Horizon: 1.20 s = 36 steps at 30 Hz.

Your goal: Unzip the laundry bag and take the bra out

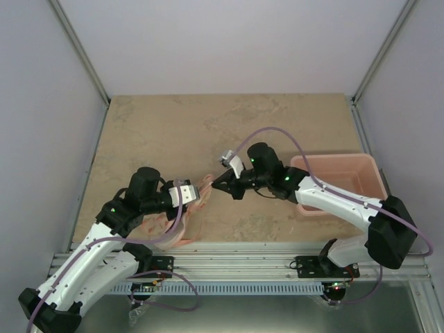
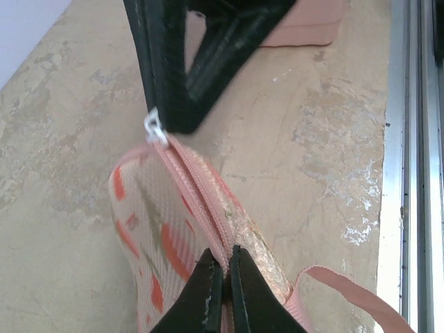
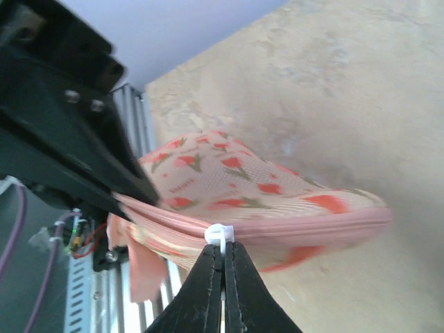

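Note:
The laundry bag [image 1: 182, 229] hangs lifted off the table between my two grippers, its cream fabric with orange-pink print [image 2: 149, 229] and pink zip rim [image 3: 298, 227] stretched edge-up. My left gripper [image 2: 226, 267] is shut on the zip rim at the bag's near end. My right gripper [image 3: 223, 251] is shut on the white zip pull [image 3: 220, 234] at the bag's other end, and its black fingers [image 2: 170, 76] also show in the left wrist view, right above the zip pull [image 2: 154, 129]. The zip looks shut between them. The bra is hidden.
A pink rectangular tub [image 1: 347, 179] stands on the table's right side, behind my right arm. A pink strap [image 2: 350, 288] trails from the bag toward the metal rail [image 2: 416, 166] at the near edge. Grey walls enclose the table.

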Tool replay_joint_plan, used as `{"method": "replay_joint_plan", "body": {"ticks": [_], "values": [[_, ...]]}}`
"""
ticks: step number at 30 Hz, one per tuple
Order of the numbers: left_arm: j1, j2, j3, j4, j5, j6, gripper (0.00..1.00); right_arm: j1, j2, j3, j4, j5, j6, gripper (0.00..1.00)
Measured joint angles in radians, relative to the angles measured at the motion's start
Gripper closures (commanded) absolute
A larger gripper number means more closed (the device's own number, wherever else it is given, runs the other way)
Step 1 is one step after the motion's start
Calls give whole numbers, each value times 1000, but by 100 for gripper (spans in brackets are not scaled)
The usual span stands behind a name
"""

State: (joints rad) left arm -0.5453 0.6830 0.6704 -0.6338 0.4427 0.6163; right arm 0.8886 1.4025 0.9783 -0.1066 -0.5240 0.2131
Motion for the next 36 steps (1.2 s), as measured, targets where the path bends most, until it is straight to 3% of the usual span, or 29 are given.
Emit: {"method": "replay_joint_plan", "body": {"ticks": [14, 21, 36], "values": [[0, -14, 58, -52, 5, 121, 100, -272, -29, -182, 0, -60, -36, 99], [0, -36, 60, -112, 18, 222, 100, -268, 35, -206, 34, -70, -34, 100], [0, -106, 60, -104, 95, 224, 100, -183, 95, -269, 201, -128, -64, 100]]}}
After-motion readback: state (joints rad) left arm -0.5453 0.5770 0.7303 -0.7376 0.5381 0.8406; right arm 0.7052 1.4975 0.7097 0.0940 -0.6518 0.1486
